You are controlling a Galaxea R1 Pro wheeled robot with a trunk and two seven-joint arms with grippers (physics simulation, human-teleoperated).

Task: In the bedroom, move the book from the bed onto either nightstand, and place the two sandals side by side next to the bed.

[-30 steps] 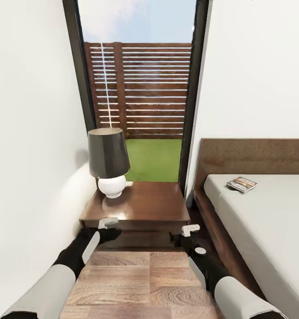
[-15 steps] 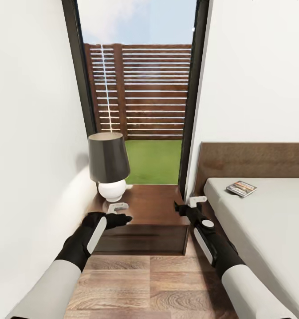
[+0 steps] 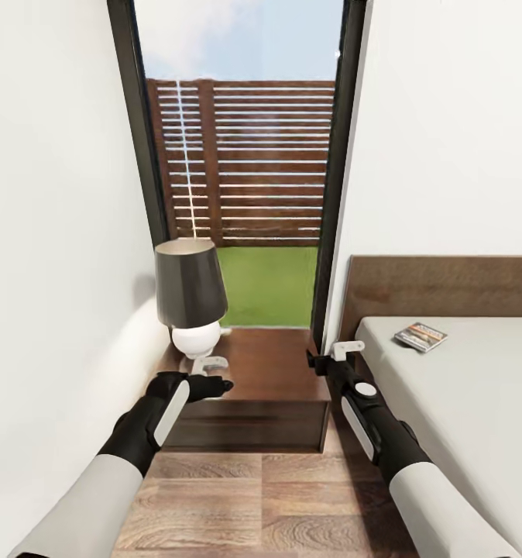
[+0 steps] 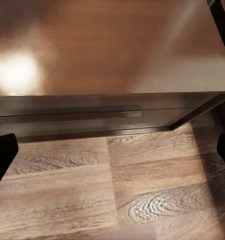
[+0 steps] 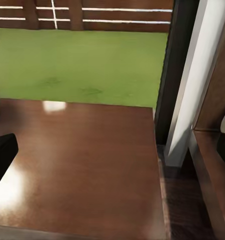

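White-walled bedroom (image 3: 52,194), tall dark-framed window (image 3: 242,155) far ahead. Nightstand (image 3: 273,372) below it, lamp (image 3: 190,298) on its left part. Bed (image 3: 462,403) at right; book (image 3: 420,336) lies on mattress near headboard. My left gripper (image 3: 211,373) over nightstand's near edge, right gripper (image 3: 340,353) between nightstand and bed. Both grippers' fingers spread apart, nothing held.

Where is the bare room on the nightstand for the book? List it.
The nightstand top is bare from the lamp across to its edge by the window frame and the bed. It is crowded only at the wall-side back corner, where the lamp stands. The book lies on the mattress near the headboard.
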